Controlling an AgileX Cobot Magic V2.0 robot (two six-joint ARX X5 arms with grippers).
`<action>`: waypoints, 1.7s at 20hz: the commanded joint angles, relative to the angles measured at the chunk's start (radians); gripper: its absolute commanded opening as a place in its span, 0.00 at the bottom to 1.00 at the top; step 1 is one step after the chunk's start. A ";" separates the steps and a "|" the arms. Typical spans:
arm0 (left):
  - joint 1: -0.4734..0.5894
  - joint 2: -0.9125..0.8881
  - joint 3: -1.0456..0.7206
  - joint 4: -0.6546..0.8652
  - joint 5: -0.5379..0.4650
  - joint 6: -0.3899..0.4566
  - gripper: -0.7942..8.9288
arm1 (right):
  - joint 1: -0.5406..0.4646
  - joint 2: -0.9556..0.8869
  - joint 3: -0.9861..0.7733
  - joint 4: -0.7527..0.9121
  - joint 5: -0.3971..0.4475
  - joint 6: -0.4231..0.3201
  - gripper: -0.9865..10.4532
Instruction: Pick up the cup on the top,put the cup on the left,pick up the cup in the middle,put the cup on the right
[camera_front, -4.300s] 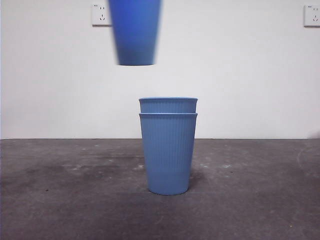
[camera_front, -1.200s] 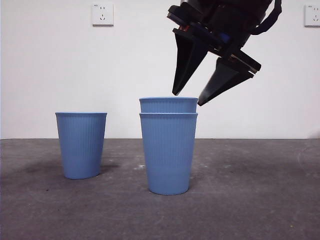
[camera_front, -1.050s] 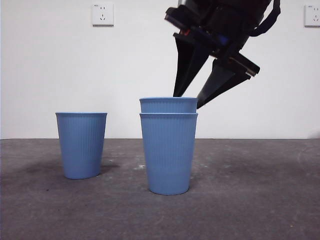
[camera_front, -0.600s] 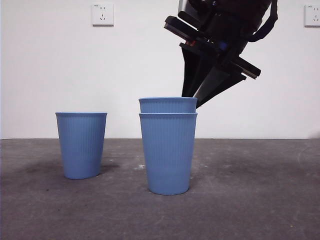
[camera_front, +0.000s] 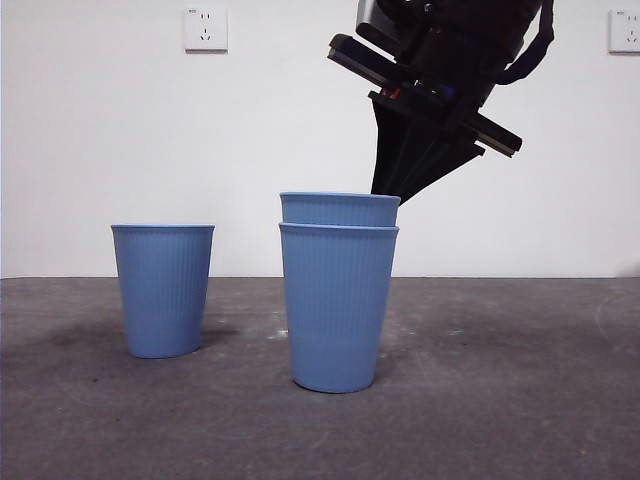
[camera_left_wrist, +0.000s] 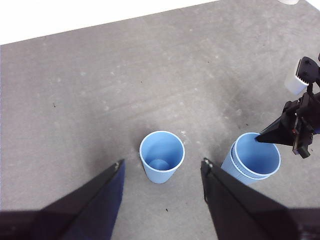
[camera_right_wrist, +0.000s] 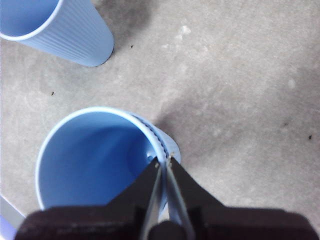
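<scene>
The right fingers are pinched shut on the rim of the inner cup, which sits nested in the outer cup on the bench. The judged risk: the thin rim grip slips, or friction drags both cups up.
</scene>
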 joint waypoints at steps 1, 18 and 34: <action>0.000 -0.002 -0.003 0.001 0.001 0.005 0.35 | 0.002 -0.039 0.004 0.013 0.002 0.007 0.07; 0.000 -0.002 -0.003 -0.004 0.001 0.012 0.35 | -0.073 -0.349 0.164 -0.110 0.138 -0.014 0.07; 0.000 -0.002 -0.003 -0.006 0.001 0.011 0.35 | -0.341 0.112 0.163 -0.083 -0.004 -0.100 0.07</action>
